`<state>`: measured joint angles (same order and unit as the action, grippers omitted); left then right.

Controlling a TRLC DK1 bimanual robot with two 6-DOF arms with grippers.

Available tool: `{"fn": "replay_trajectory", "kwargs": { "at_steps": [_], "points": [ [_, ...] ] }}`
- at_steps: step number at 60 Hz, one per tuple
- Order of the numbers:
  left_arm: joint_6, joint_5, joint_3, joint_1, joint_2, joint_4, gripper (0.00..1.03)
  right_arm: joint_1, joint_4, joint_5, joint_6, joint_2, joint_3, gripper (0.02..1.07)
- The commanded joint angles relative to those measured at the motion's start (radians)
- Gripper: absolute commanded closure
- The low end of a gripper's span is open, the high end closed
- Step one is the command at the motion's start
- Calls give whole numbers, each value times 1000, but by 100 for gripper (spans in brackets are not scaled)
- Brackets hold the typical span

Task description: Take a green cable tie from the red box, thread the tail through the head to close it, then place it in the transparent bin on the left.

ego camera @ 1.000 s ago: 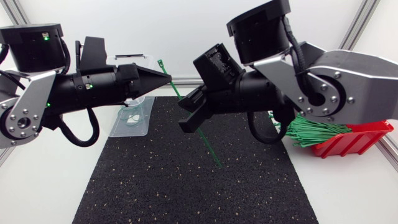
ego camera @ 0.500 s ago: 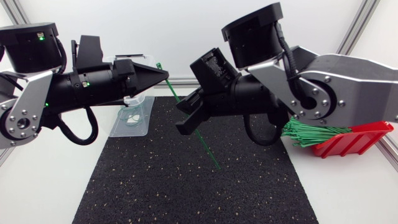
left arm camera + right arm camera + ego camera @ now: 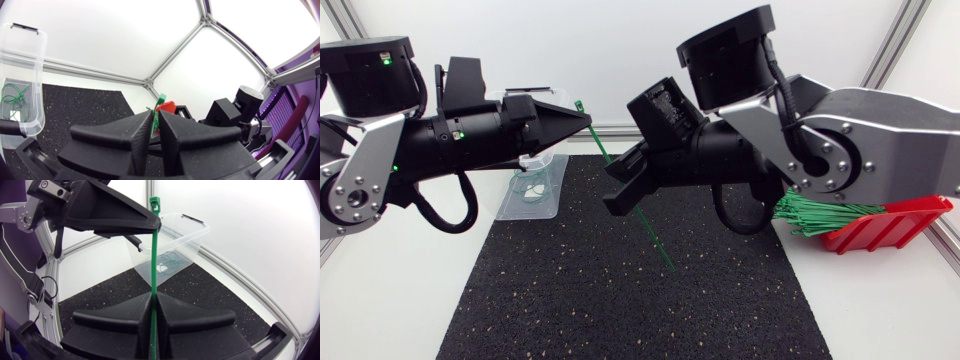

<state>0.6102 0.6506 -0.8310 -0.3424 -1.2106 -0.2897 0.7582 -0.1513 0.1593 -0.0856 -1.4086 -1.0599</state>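
A green cable tie [image 3: 657,247] hangs slanted above the black mat, its head [image 3: 578,103] uppermost. My left gripper [image 3: 588,119] is shut on it just below the head. My right gripper [image 3: 620,200] is shut on the strap lower down, and the tail sticks out beneath it. In the right wrist view the strap [image 3: 154,255] rises from between my fingers [image 3: 152,300] to the head [image 3: 155,201] at the left gripper's tip [image 3: 156,224]. The left wrist view shows the tie [image 3: 155,117] pinched between its fingers [image 3: 155,131]. The red box [image 3: 895,225] holds a bundle of green ties [image 3: 820,212].
The transparent bin [image 3: 532,190] stands at the mat's far left corner, under my left arm, with looped green ties [image 3: 12,95] inside. The black mat [image 3: 620,300] covers the middle of the table. The red box sits at the right edge under my right arm.
My right gripper and my left gripper have hardly moved. In the last half second nothing visibly moves.
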Motion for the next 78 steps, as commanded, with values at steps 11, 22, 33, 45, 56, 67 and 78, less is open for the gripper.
{"fn": "replay_trajectory", "kwargs": {
  "at_steps": [11, 22, 33, 45, 56, 67, 78],
  "points": [
    [30, 7, 21, 6, 17, -20, 98, 1, 16, -10, 29, -16, 31, 101],
    [30, 7, 18, 3, 16, -22, 100, 12, 15, -10, 29, -18, 29, 102],
    [30, 7, 15, 2, 14, -22, 100, 53, 9, -6, 26, -30, 21, 102],
    [28, 7, 17, -6, 14, -25, 100, 75, 2, -6, 26, -46, 0, 102],
    [28, 7, 21, -6, 17, -29, 100, 70, 2, -7, 24, -44, 11, 101],
    [28, 7, 21, -12, 17, -31, 100, 66, 4, -7, 14, -35, 20, 101],
    [22, 7, 26, -10, 33, -32, 100, 61, 2, -3, -2, -21, 26, 61]
  ]
}}
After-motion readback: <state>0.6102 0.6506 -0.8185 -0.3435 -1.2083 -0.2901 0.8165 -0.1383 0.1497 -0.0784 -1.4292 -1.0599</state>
